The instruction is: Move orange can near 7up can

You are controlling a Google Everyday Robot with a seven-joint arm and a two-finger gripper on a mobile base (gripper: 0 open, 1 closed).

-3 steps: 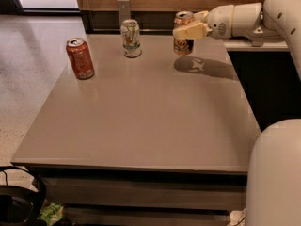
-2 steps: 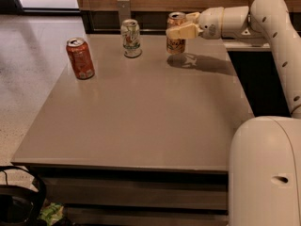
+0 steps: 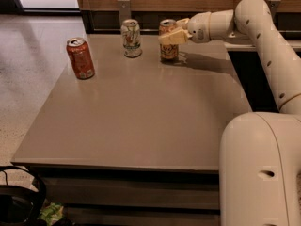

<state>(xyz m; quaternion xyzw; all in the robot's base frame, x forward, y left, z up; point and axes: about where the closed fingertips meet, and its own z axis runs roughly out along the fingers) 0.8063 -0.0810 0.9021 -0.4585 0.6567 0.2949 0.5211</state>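
The golden-orange can (image 3: 169, 47) stands at the far side of the table, its base at or just above the surface. My gripper (image 3: 172, 34) reaches in from the right and is shut on the can's upper part. The white-silver 7up can (image 3: 131, 38) with green markings stands upright just left of it, a small gap between them.
A deeper red-orange can (image 3: 80, 58) stands upright at the table's (image 3: 141, 112) far left. A wooden wall panel and a metal bracket (image 3: 124, 9) run behind the table. My arm and base (image 3: 261, 168) fill the right side. A dark object (image 3: 19, 204) lies on the floor at lower left.
My gripper has carried the orange can leftward and lowered it, from the table's far right to a spot just right of the 7up can.
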